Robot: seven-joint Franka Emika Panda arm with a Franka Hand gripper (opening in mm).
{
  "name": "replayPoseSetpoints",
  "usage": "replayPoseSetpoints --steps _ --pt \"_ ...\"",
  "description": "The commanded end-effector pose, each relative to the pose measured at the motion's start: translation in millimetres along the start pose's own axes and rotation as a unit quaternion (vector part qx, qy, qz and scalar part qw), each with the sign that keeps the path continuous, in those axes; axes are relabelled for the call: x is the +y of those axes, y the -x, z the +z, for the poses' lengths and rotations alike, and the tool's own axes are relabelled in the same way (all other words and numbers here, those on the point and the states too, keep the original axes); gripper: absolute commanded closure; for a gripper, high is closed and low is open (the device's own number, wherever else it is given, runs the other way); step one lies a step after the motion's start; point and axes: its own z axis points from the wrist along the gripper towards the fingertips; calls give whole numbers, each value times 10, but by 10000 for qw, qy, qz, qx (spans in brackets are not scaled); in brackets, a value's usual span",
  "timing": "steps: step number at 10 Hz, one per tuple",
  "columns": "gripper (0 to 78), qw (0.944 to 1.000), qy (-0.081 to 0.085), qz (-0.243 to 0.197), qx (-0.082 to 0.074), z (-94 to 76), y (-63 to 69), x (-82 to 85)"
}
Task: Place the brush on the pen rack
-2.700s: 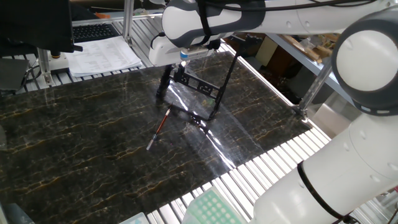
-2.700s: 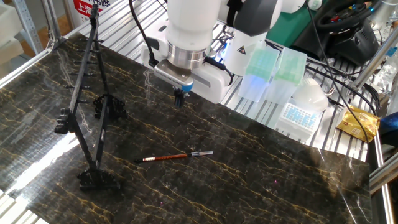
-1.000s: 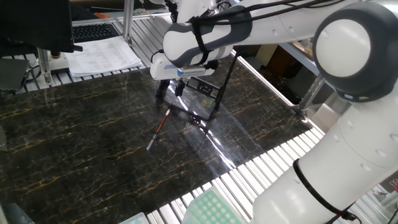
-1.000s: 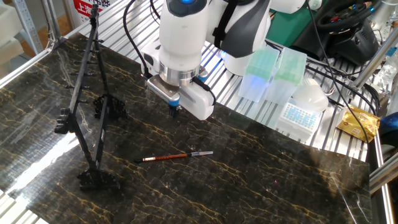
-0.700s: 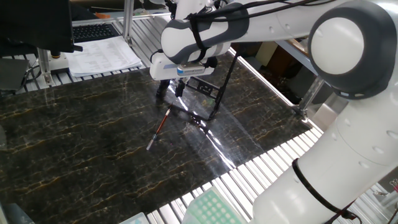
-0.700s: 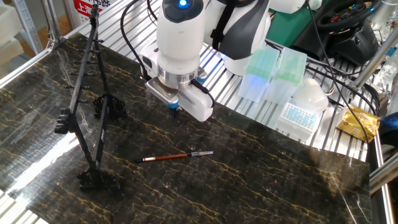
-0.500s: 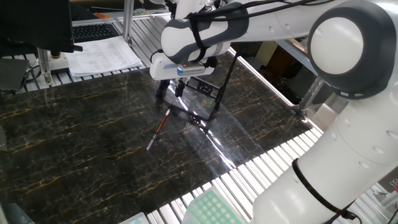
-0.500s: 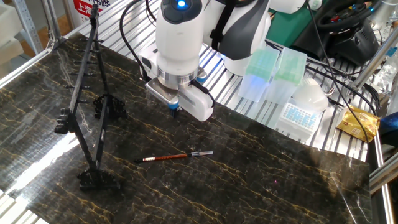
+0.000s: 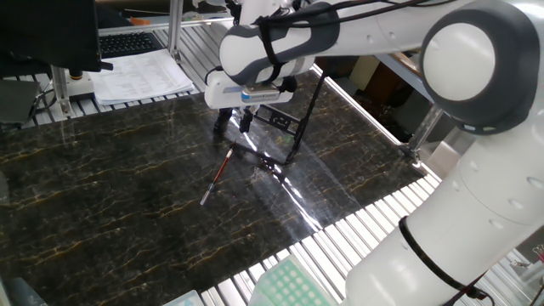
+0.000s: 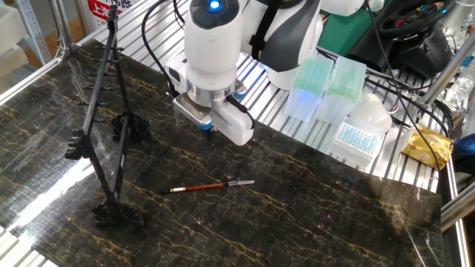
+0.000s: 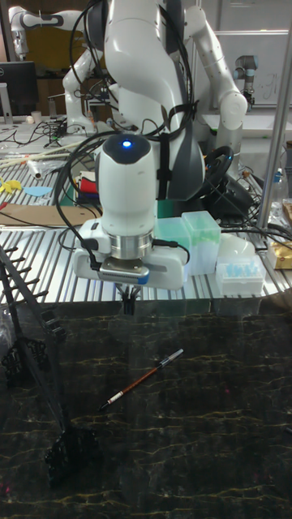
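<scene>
One fixed view: gripper (image 9: 245, 121) hung above the bench (image 9: 102, 195), just in front of the pen rack (image 9: 274, 119); brush (image 9: 218, 173) lay flat on the bench, near the rack's feet.

Other fixed view: brush (image 10: 208, 186) lay right of the pen rack (image 10: 104, 126), apart from it; gripper (image 10: 208, 132) above, holding nothing, fingers close together.

Tall fixed view: brush (image 11: 143, 379) lay slanted below the gripper (image 11: 127, 306), right of the rack (image 11: 36, 381).
</scene>
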Motion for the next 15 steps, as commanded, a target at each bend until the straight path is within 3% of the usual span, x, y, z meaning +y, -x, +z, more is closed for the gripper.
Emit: replayPoseSetpoints --steps 1,3,6,7,11,15 --pt "776 10000 -1 43 17 -10 6 0" --pt "776 9998 -31 207 -5 -3 10 5" --pt "776 9987 44 506 -32 210 125 144" --pt "776 9987 48 507 -31 214 127 144" --pt "776 9974 220 673 -115 589 217 -19" --pt "776 9933 198 1138 -61 700 194 31"
